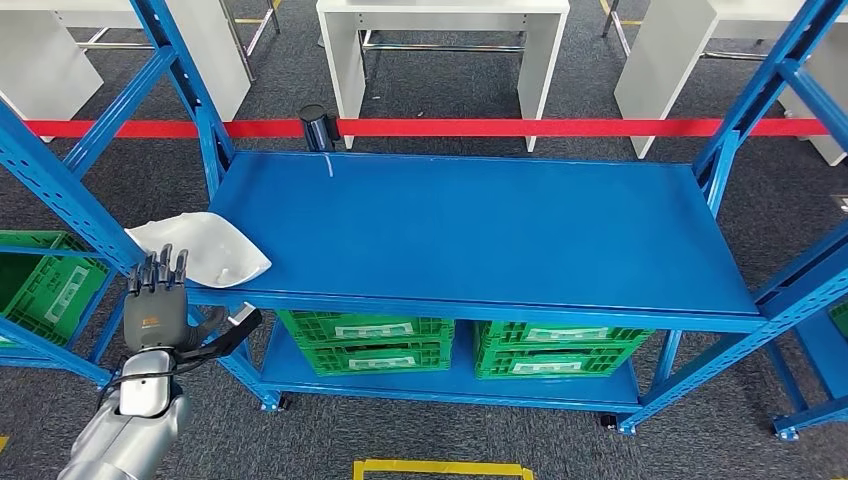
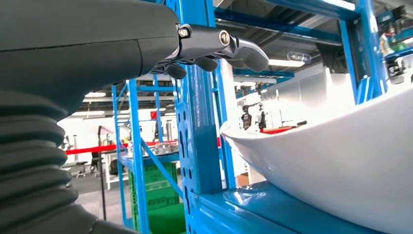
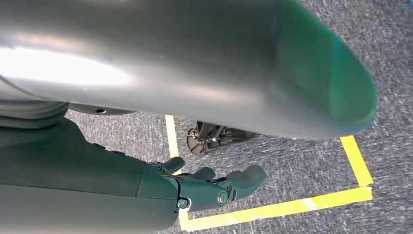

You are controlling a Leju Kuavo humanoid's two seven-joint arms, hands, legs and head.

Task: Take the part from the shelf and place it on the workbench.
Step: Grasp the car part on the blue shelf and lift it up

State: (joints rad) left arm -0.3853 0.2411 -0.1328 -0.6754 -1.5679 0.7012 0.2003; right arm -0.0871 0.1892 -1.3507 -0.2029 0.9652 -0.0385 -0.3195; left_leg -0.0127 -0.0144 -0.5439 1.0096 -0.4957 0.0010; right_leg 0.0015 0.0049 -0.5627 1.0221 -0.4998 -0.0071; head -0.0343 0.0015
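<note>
At the shelf's point(image 1: 480, 230) front-left corner lies the white part point(image 1: 205, 248). The left hand point(image 1: 157, 310), fingers released and empty, hovers just short; it should slide beneath the rim before closing. The right hand point(image 3: 209, 187) hangs slack.

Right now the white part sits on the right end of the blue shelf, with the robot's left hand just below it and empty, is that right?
Not quite: the white part sits at the left end of the blue shelf, as the head view shows. The left hand is indeed just below it, fingers apart, holding nothing.
</note>
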